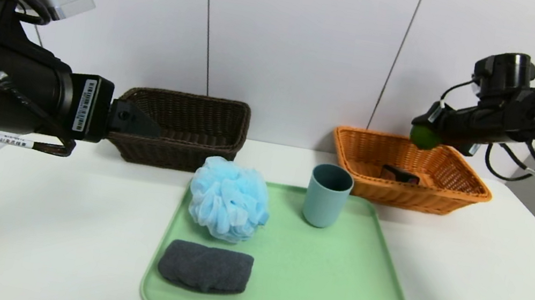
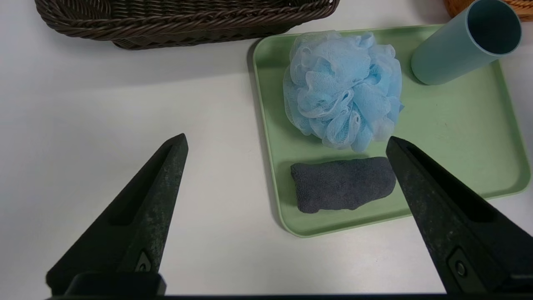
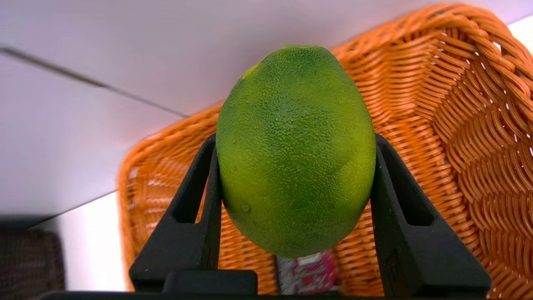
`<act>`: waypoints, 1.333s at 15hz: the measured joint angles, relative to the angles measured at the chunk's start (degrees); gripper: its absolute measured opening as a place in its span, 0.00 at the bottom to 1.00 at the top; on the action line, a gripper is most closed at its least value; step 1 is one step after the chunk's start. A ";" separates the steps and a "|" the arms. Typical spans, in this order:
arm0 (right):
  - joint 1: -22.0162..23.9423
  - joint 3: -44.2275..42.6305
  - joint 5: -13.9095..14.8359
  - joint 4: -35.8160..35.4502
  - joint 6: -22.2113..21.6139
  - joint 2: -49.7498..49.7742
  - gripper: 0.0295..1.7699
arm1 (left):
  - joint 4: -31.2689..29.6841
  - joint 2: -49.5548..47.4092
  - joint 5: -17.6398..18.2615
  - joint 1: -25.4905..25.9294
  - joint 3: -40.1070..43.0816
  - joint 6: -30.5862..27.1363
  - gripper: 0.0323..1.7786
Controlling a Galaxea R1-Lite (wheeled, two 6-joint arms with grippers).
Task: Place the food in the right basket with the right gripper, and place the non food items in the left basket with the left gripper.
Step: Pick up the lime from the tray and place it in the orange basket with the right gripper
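My right gripper (image 3: 293, 139) is shut on the green fruit (image 1: 424, 137) and holds it in the air above the orange basket (image 1: 477, 195). A small black box (image 1: 399, 175) with pink marks lies inside that basket. On the green tray (image 1: 331, 291) sit the light-blue bath puff (image 1: 229, 199), the upright teal cup (image 1: 327, 195) and the folded dark grey towel (image 1: 205, 267). My left gripper (image 2: 286, 138) hangs open and holds nothing, raised at the left in front of the dark brown basket (image 1: 189, 100).
The tray lies in the middle of the white table (image 1: 493, 296), with both baskets behind it against the white wall. Bare table shows on both sides of the tray.
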State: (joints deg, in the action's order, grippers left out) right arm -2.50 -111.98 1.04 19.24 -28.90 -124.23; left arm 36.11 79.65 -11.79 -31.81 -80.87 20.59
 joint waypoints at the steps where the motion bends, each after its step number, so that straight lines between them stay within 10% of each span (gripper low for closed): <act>1: 0.29 0.02 0.00 -0.04 0.05 -0.74 0.54 | -0.01 0.28 0.07 0.00 0.00 0.00 0.95; 9: 1.12 0.00 -0.13 0.30 0.13 -2.47 0.54 | -0.89 2.18 0.02 0.00 -0.07 -0.06 0.95; 20: 0.94 0.00 0.15 -0.06 0.18 -1.93 0.86 | -1.02 2.40 -0.04 0.00 -1.13 0.07 0.95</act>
State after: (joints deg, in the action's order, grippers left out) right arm -1.56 -111.98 1.18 19.18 -28.72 -126.16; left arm 35.08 82.05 -11.82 -31.81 -82.01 20.66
